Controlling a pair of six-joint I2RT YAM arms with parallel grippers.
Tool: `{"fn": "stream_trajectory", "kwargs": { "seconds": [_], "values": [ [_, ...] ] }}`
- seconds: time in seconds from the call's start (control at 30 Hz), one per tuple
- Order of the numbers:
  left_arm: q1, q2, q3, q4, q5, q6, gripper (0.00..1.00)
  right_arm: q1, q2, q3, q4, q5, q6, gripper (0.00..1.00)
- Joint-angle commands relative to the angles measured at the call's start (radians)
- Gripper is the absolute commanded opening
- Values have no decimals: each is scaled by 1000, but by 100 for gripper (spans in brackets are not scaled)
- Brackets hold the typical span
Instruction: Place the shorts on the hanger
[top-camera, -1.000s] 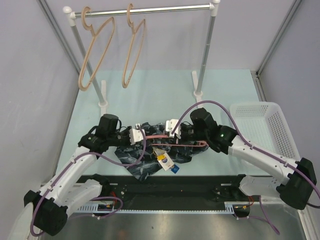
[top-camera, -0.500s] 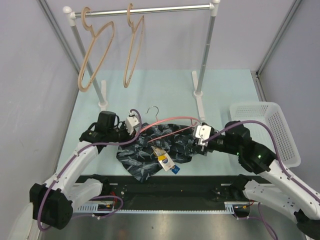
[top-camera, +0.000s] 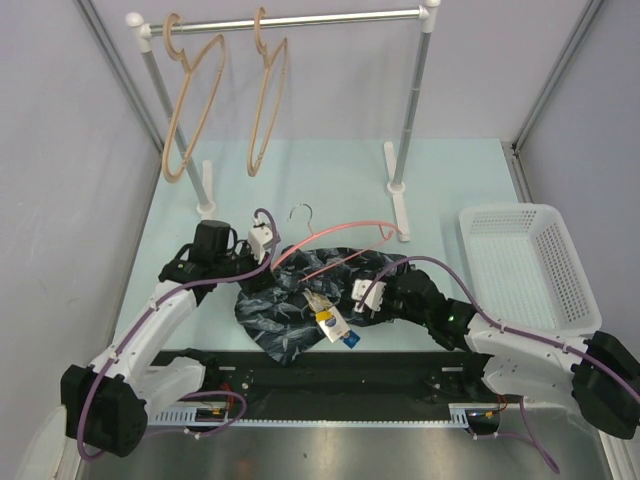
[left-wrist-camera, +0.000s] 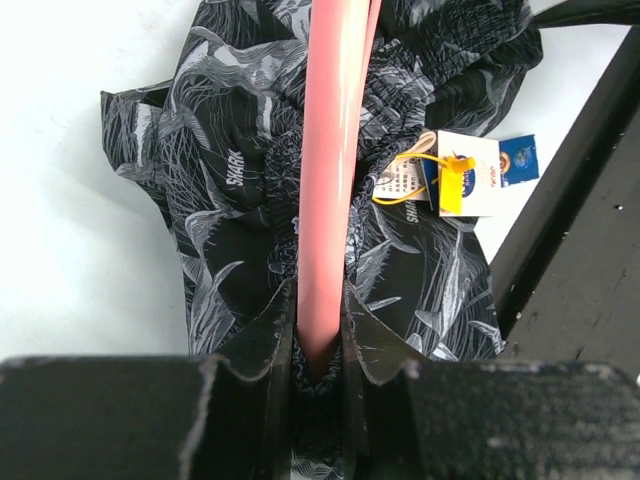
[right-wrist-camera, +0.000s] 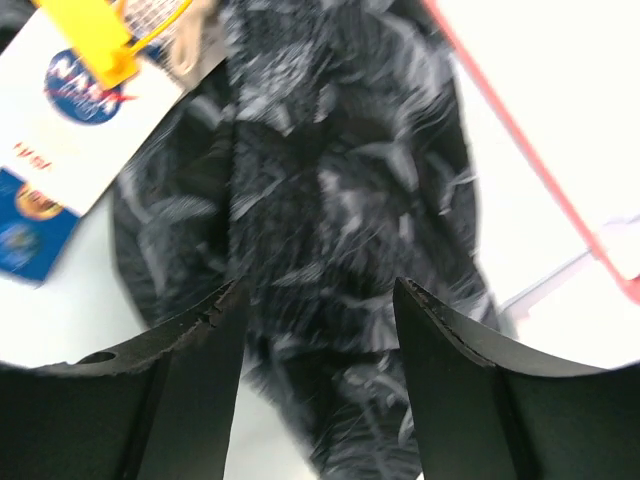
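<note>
Fingers (left-wrist-camera: 260, 340) of the left gripper (left-wrist-camera: 318, 325) were pinched tight on the hanger (left-wrist-camera: 325, 150), the pink bar running straight out from between them in the left wrist view, over the middle of the shorts (left-wrist-camera: 240, 200). From above, that grip sat at the hanger's left end, beside the far-left edge of the crumpled fabric. The pink frame slanted rightward across the far part of the shorts, its silver hook pointing toward the rail (top-camera: 300, 20) and its right end reaching out over bare table (top-camera: 450, 190). Whether the bar touched the cloth could not be told. The shorts lay in a dark heap on the table just ahead of the arm bases, between the two grippers, with the tag (top-camera: 335, 325) spilling off their near edge. The right gripper (right-wrist-camera: 320, 300) was low at the right side of the heap with its jaws spread wide and gripping nothing. In its own blurred view, printed fabric filled the gap between the fingers, the tag lay to the upper left and the hanger's thin lower bar crossed the upper right, clear of the jaws. Whether the fingertips touched the fabric was not clear.
</note>
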Motion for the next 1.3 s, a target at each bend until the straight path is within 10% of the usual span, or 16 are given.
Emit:
{"fn": "stream_trajectory", "kwargs": {
  "seconds": [0.0, 0.67, 0.93, 1.27],
  "values": [
    [14, -17, 12, 66, 74, -44, 0, 16, 8, -45, 246, 27, -57, 64],
    [18, 19, -5, 89, 78, -37, 0, 24, 81, -139, 296, 8, -194, 81],
    [20, 11, 0, 86, 82, -26, 0, -69, 115, 6, 264, 57, -44, 30],
    [20, 22, 15, 75, 88, -12, 0, -160, 120, 123, 175, -55, 47, 23]
  ]
}}
